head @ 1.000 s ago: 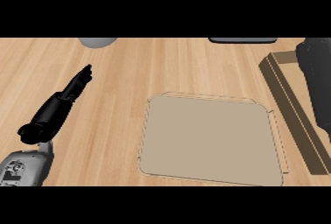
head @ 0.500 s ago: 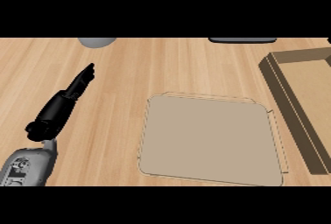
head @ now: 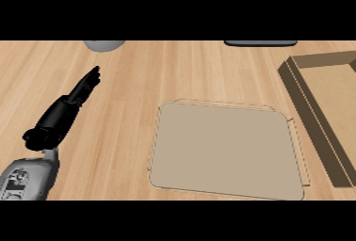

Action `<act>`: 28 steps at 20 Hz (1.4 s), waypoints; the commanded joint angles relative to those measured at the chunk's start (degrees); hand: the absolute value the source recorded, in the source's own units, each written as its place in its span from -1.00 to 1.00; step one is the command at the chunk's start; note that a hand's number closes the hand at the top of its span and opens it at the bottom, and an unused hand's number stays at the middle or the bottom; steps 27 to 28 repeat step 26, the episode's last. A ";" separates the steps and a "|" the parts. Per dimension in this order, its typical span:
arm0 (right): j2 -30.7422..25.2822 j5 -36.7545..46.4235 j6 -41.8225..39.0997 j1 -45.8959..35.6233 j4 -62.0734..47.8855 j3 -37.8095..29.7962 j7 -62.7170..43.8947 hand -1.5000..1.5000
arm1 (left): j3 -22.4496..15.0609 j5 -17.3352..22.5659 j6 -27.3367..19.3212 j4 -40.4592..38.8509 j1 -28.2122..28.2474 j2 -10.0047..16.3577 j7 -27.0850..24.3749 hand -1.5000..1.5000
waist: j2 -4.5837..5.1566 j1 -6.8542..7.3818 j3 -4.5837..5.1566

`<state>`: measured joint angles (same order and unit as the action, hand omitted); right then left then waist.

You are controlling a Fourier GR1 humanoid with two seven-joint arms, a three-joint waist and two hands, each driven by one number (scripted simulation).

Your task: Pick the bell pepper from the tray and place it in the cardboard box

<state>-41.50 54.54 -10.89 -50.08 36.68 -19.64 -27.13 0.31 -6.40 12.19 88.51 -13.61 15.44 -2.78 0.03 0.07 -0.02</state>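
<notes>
One tray [head: 226, 150], bare, no bell pepper visible; cardboard box [head: 309, 113] right of tray; left hand [head: 80, 92] left of tray, fingers straight, empty. Advised: locate bell pepper before reaching.

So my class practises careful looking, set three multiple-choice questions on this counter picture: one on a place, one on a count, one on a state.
1. Where is the cardboard box?
A) right of the tray
B) left of the tray
C) on the tray

2. How many hands show?
A) none
B) one
C) two

3. How is the left hand?
A) fingers curled round a pepper
B) fingers straight, holding nothing
C) fingers pressing on the box

Answers: 1 A, the box lies at the view's right edge; 2 B, only the left hand shows; 3 B, its fingers lie straight with nothing in them.
</notes>
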 commanded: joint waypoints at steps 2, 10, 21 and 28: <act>-5.20 -2.84 -9.07 1.30 -4.67 -2.07 3.00 1.00 | 0.12 0.35 0.12 2.52 -0.01 -0.48 2.16 0.00 | 0.00 0.23 0.00; -2.45 -8.90 -3.38 3.71 -3.47 -5.51 18.65 -1.00 | 0.54 0.44 1.33 3.63 2.39 0.02 1.24 0.00 | -0.06 0.77 -0.06; 1.07 -31.80 17.99 2.23 -1.27 -33.57 23.46 -1.00 | 1.89 0.61 2.21 0.64 3.36 1.20 -2.64 0.00 | 0.19 0.13 -0.12; -3.48 -37.43 14.78 8.98 -1.47 -37.94 30.49 -1.00 | 1.32 -0.70 0.47 0.64 -0.36 -0.53 0.65 0.00 | 0.12 -0.38 -0.07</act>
